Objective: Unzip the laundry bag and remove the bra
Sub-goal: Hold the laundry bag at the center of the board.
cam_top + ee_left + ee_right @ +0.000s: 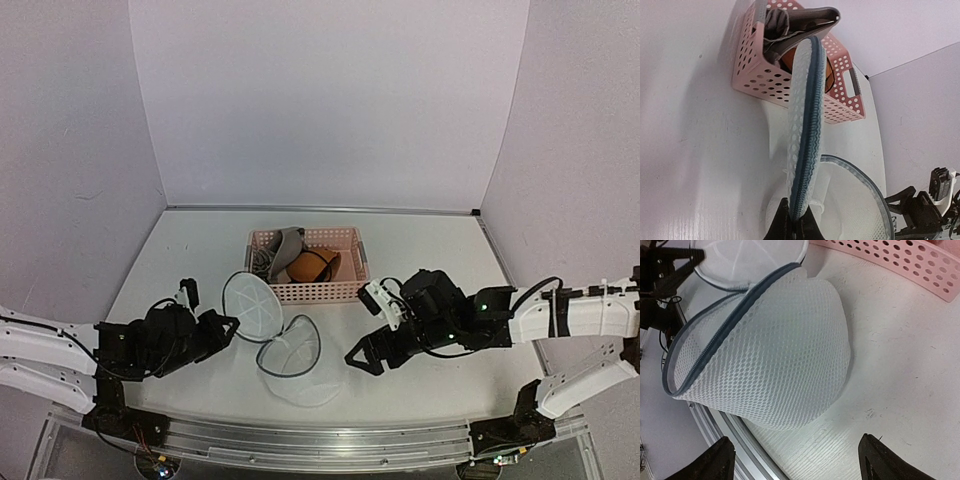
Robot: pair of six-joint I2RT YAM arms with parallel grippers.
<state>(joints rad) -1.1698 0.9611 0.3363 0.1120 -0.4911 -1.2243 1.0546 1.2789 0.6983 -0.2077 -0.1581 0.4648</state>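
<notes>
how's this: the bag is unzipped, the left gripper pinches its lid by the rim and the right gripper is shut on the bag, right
Not quite. The right gripper is open, its jaws spread and clear of the bag, as the right wrist view shows. The rest holds: the bag is unzipped and the left gripper pinches the lid by its rim.

Light's bright and even, pretty diffuse, looks like it comes from overhead. Shadows stay soft: a faint grey one on the table (pixel 900 340) right beside the laundry bag (pixel 770 340), and a dull pinkish one next to the pink basket (pixel 765 80). The overhead view is soft and a bit grainy, and the wall lines lean outward toward the edges.
</notes>
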